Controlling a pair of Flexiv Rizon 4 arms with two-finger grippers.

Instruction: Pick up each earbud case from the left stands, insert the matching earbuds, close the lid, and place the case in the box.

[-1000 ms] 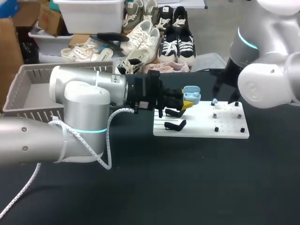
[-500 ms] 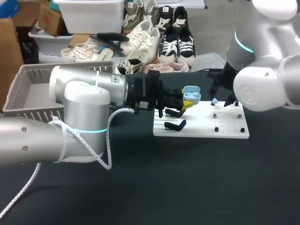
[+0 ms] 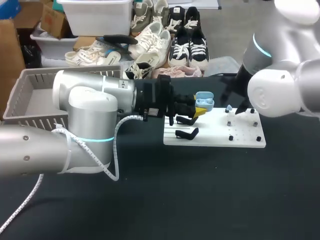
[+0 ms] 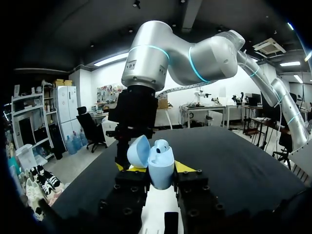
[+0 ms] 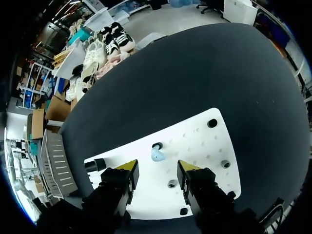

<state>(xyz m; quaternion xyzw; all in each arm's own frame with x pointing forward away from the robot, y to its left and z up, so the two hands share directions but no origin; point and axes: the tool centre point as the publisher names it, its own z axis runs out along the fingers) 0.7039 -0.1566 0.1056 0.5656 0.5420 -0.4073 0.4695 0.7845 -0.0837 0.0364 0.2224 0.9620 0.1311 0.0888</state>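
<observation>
My left gripper [image 3: 201,109] holds a light blue earbud case [image 3: 205,100] in the air beside the white board [image 3: 215,136], above the black stands [image 3: 187,121]. In the left wrist view the left gripper [image 4: 158,170] is shut on the case [image 4: 161,165]; its lid [image 4: 139,150] stands open and one earbud [image 4: 164,145] sits inside. My right gripper [image 5: 157,168] hovers open above the board [image 5: 200,141], with a blue earbud [image 5: 157,154] on a peg just ahead of its fingers. From the head view, that earbud [image 3: 228,108] lies below the right gripper [image 3: 236,106].
A grey slatted basket [image 3: 30,80] stands at the table's back left, also beside the board in the right wrist view as the basket [image 5: 56,161]. Several small black pegs [image 5: 225,164] dot the board. A second black stand [image 3: 187,133] sits nearer the front.
My right arm has shifted slightly over the pegs on the board, close to the blue earbud. The left arm and the case have not moved.
</observation>
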